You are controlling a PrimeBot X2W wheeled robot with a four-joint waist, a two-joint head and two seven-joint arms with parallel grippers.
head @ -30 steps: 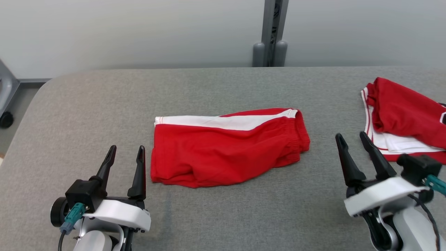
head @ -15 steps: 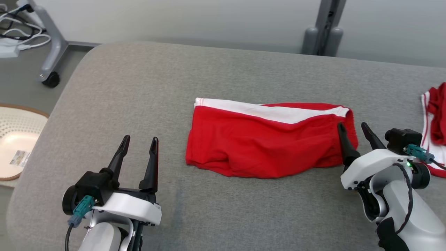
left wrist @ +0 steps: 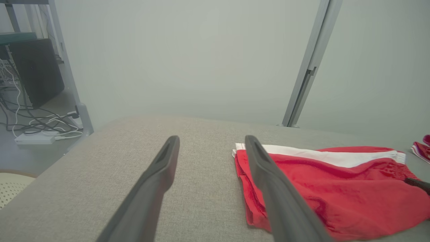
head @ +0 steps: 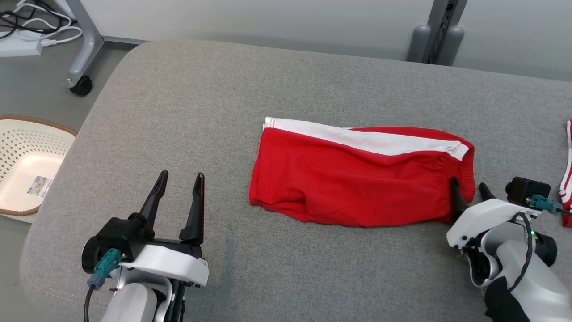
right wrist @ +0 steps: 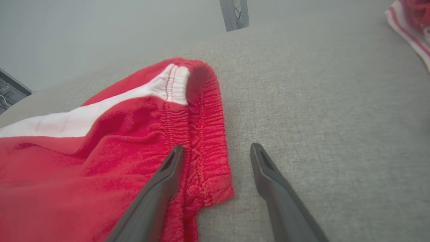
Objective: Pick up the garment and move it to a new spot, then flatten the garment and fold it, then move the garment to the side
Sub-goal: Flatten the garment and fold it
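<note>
Red shorts (head: 357,179) and a second garment (head: 568,179) lie on the grey table (head: 178,112).

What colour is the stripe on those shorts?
White, running along the red shorts to the waistband; the head view shows it best.

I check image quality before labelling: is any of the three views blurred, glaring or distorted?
Head view: even soft light, no glare, the red shorts with a white stripe sharp. Left wrist view: hazy pale wall; the grey metal post leans, the near dark fingers soft. Right wrist view: the elastic waistband crisp, finger bases soft.
</note>
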